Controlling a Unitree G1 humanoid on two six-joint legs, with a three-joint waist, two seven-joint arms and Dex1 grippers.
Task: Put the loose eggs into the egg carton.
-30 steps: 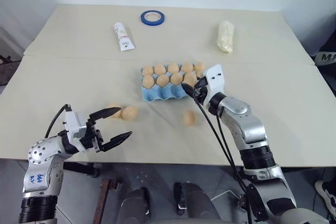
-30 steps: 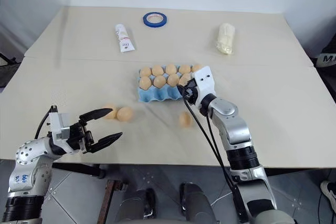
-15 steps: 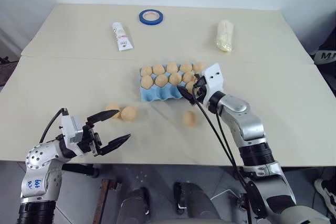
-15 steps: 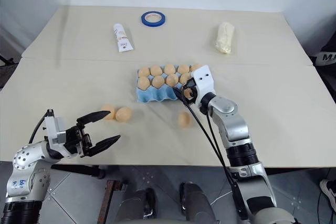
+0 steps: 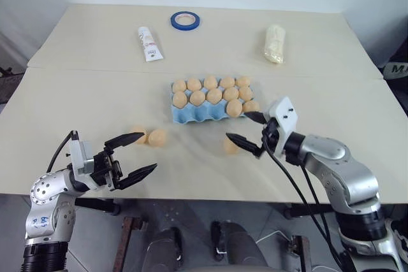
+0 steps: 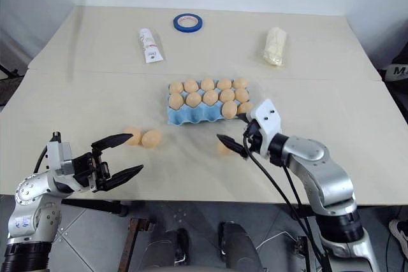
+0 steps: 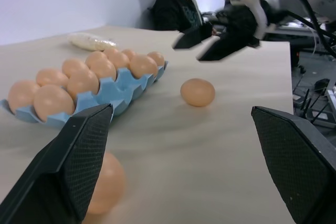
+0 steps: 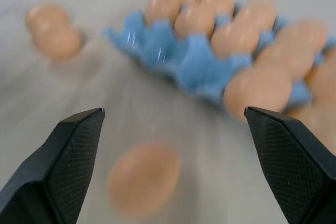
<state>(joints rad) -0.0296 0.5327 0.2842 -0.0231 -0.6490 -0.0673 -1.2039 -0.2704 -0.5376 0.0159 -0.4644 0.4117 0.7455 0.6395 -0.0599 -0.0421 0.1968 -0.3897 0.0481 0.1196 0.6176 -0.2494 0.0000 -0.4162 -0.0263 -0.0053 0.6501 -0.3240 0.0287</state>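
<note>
The egg carton (image 5: 210,101) sits just beyond our right pincer (image 5: 250,128), with eggs in its far and middle rows and the newest one, at the end nearest that pincer, sitting at its near corner. Three loose eggs remain on the surface (image 5: 76,103): one egg (image 5: 230,146) lies almost under the right pincer's lower finger, and a pair of eggs (image 5: 148,136), touching each other, lies just ahead of our left pincer (image 5: 132,155).

Both pincers stand wide open and hold nothing.

We judge the step in hand to be picking up the single egg by the right pincer. To do it well, we should drop the fingers to either side of its widest part, square to its long axis, and close gently so it neither rolls away nor cracks. Then we lift clear of the carton wall before carrying it to an empty cup in the near row.

A second ago the right pincer was over the carton's near corner, closed on an egg. It has since opened, left that egg at the carton, and drawn back toward us. The left pincer has hardly shifted.
</note>
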